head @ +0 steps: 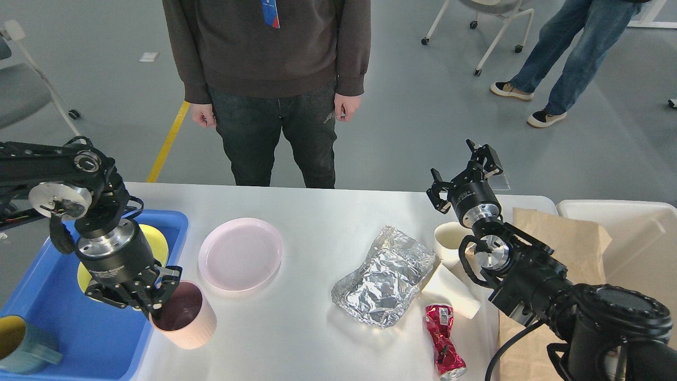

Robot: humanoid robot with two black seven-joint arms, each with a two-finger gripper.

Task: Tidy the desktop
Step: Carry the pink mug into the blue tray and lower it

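Left end effector (pixel 151 301): closed on the rim of a pink cup (pixel 184 315), one finger inside the mouth and the rest outside. I hold it by the rim so it hangs upright, tilted slightly, and can go straight down into the tray.
Cup position: at the right edge of the blue tray (pixel 79 338), partly over the tabletop (pixel 312 211). I cannot tell whether its base touches the surface.
Right end effector (pixel 465 169): fingers spread apart, holding nothing, raised over the far right of the tabletop, clear of the clutter.
Tray: on the left, holding a yellow plate (pixel 153 246) and a teal mug (pixel 24 346). It looks like the place for dishes.
Left on the tabletop: a pink plate (pixel 240 254) beside the tray, crumpled foil (pixel 383 275) in the middle, two white paper cups (pixel 449 241), a crushed red can (pixel 443 338), a brown paper bag (pixel 566 233).
Bin (pixel 634 233): cream, at the right edge, likely for the rubbish.
Room: grey floor, a yellow line, rolling chairs; a person (pixel 270 79) stands just beyond the tabletop's far edge.
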